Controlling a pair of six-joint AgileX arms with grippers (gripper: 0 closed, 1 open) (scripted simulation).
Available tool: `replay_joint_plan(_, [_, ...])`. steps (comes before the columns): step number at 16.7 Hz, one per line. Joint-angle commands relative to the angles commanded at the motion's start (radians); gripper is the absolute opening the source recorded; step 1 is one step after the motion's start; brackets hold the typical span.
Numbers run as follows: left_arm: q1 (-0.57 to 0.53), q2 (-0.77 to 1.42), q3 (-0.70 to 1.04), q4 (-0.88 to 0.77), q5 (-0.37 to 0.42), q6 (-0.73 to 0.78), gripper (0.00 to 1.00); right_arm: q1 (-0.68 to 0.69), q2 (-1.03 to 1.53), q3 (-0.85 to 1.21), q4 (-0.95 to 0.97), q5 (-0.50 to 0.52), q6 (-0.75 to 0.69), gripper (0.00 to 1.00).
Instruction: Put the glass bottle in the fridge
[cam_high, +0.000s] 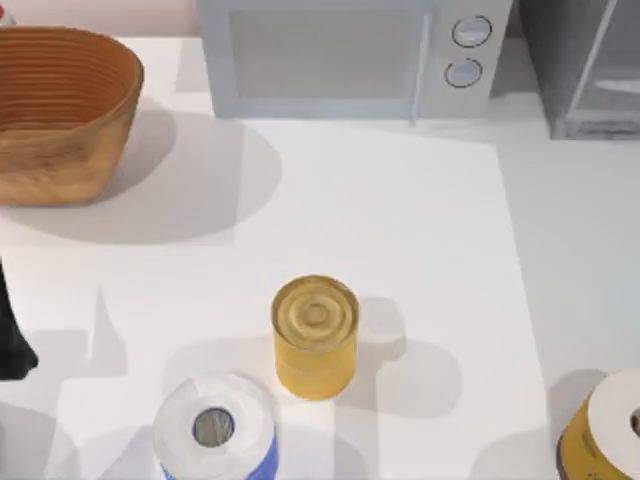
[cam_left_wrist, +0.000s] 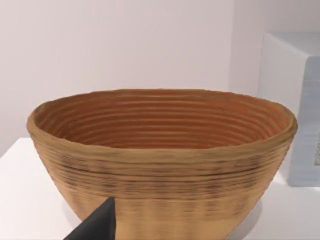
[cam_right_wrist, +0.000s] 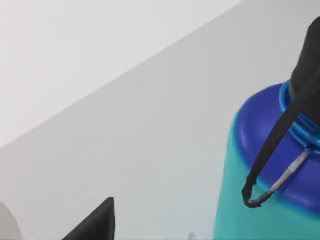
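The tin can (cam_high: 315, 335) is a squat golden cylinder standing upright in the middle of the table's near half, with no gripper touching it. The fridge (cam_high: 585, 65), dark grey with a pale door panel and a light slanted bar handle, stands at the far right corner, and its door looks shut. My left arm (cam_high: 10, 340) rests at the table's left edge, well left of the can. A dark tip of the left gripper (cam_left_wrist: 100, 227) shows in front of the woven basket. A dark tip of the right gripper (cam_right_wrist: 97, 222) shows over bare table.
A brown woven basket (cam_high: 60, 110) sits at the far left. A white-grey microwave (cam_high: 350, 55) with two knobs stands at the back centre. A white and blue roll (cam_high: 215, 430) and a yellow roll (cam_high: 610, 430) stand at the near edge. A blue and teal flask (cam_right_wrist: 265, 175) stands close to the right wrist.
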Motion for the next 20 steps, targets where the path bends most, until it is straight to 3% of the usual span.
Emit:
replay_joint_plan(8, [0.000, 0.000, 0.000, 0.000, 0.000, 0.000, 1.00, 0.107, 0.077, -0.053, 0.324, 0.051, 0.218, 1.00])
replay_joint_plan(15, [0.000, 0.000, 0.000, 0.000, 0.000, 0.000, 1.00, 0.119, 0.092, -0.065, 0.373, 0.058, 0.242, 1.00])
replay_joint_plan(20, [0.000, 0.000, 0.000, 0.000, 0.000, 0.000, 1.00, 0.119, 0.092, -0.065, 0.373, 0.058, 0.242, 0.63])
